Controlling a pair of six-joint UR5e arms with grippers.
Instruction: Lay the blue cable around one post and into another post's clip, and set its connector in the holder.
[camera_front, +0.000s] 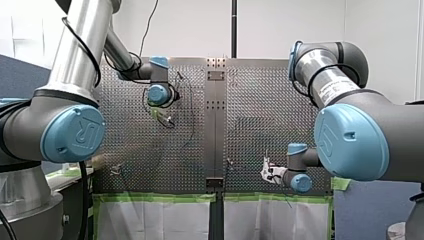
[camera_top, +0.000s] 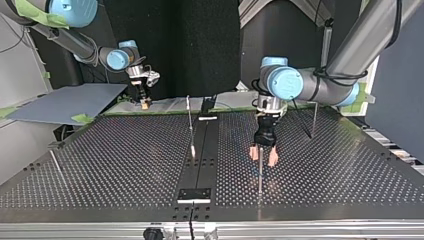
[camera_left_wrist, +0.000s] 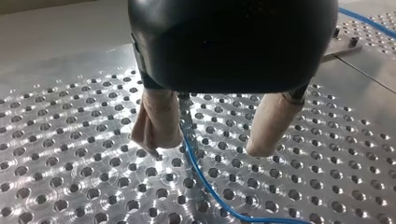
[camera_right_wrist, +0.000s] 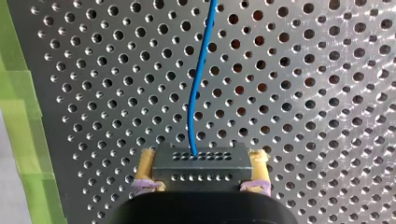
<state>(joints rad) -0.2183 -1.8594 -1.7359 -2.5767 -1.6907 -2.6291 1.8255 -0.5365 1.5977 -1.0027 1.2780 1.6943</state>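
**Two arms at the perforated table (camera_top: 100, 165).**

- **(a)** My left gripper (camera_left_wrist: 208, 149) points down at the table, black-bodied, with its beige pads (camera_left_wrist: 156, 123) spread wide and holding nothing.
- **(b)** A thin metal post (camera_top: 260, 175) stands upright between the pads, nearer one pad than the other. In the left wrist view the blue cable (camera_right_wrist: 200, 74) runs along the table from the foot of this post and curves away under the gripper. Whether it touches the post cannot be told.
- **(c)** My right gripper (camera_right_wrist: 201, 170) is at the table's far edge, at the top view's left and well apart from my left gripper. Its yellow pads are closed on the sides of a black rectangular connector (camera_right_wrist: 201, 157), whose face shows two rows of small holes. The cable leaves the upper row and rises ahead of the gripper in a gentle bend over the holes of the table.
- **(d)** Green tape (camera_right_wrist: 21, 116) lines the table's edge beside the right gripper.
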